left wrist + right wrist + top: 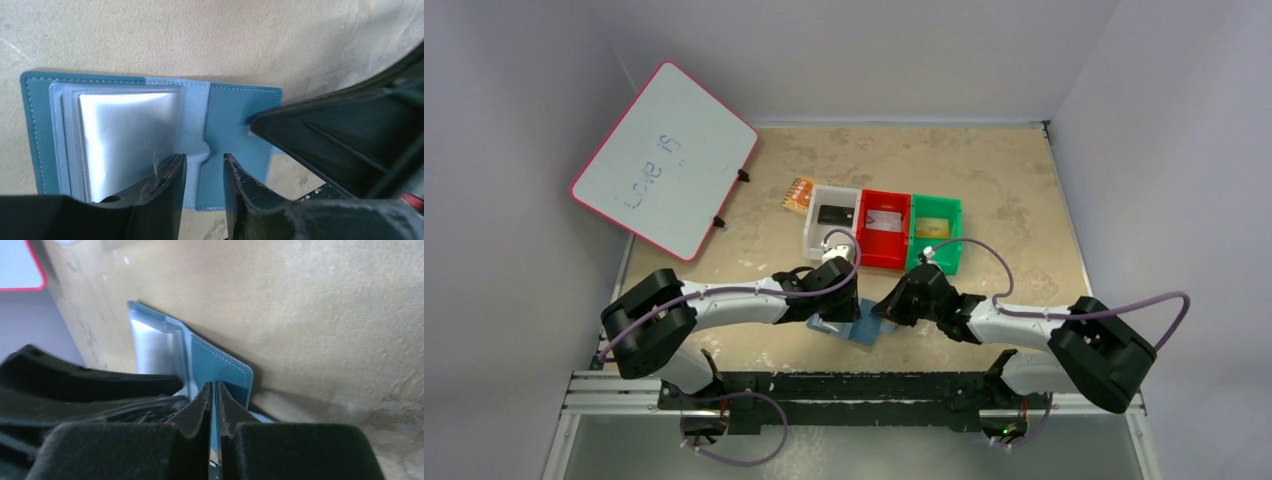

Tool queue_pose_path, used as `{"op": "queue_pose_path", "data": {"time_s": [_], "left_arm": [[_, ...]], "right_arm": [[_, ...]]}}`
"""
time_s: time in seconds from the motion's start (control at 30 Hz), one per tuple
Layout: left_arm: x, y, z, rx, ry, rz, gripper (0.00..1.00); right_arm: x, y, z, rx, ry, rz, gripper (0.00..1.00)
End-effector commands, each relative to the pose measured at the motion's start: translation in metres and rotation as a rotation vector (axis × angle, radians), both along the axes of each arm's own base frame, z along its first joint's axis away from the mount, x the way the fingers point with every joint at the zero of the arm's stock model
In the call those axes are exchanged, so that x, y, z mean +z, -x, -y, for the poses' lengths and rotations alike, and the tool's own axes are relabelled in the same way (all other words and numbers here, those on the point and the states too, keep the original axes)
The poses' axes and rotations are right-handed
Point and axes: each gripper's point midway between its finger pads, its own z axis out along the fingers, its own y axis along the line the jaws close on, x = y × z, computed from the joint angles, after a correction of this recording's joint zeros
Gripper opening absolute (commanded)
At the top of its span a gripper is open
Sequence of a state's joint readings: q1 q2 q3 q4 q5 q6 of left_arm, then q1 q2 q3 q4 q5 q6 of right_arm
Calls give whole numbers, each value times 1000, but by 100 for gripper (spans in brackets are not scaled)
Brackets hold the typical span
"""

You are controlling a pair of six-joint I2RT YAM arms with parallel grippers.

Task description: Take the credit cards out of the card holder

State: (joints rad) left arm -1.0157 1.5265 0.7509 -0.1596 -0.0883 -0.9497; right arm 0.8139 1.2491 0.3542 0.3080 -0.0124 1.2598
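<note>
- Beige speckled counter [984,180] carries three bins: white, red, green, one card visible in each.
- Blue bifold card holder [235,125] lies open between both arms.
- Left end effector [204,172] straddles its spine, fingers spread.
- Right end effector [214,397] pinches its cover edge.
- Whiteboard [664,160] reads "Love is".

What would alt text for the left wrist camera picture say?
An open blue wallet lies flat on a tan table, its clear sleeves facing up. The left gripper straddles the wallet's spine from below, and the right gripper's dark finger presses on the wallet's right flap.
</note>
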Motion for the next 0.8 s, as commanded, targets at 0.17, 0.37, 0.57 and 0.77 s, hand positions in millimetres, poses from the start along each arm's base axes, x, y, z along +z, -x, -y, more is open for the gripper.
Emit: {"op": "queue_pose_path", "data": {"time_s": [0.17,0.37,0.57,0.77], "left_arm": [[68,-22,-19,75,19,183,54],[62,-19,-31,69,-31,183,60],[48,-16,-36,87,-54,157,60],[47,-17,-44,108,-82,161,60]], "right_arm": [[-2,-1,-6,52,11,0,10],[0,-1,-8,71,15,14,11],[-3,-1,-9,85,26,9,12],[-5,-2,-10,92,37,4,12]]}}
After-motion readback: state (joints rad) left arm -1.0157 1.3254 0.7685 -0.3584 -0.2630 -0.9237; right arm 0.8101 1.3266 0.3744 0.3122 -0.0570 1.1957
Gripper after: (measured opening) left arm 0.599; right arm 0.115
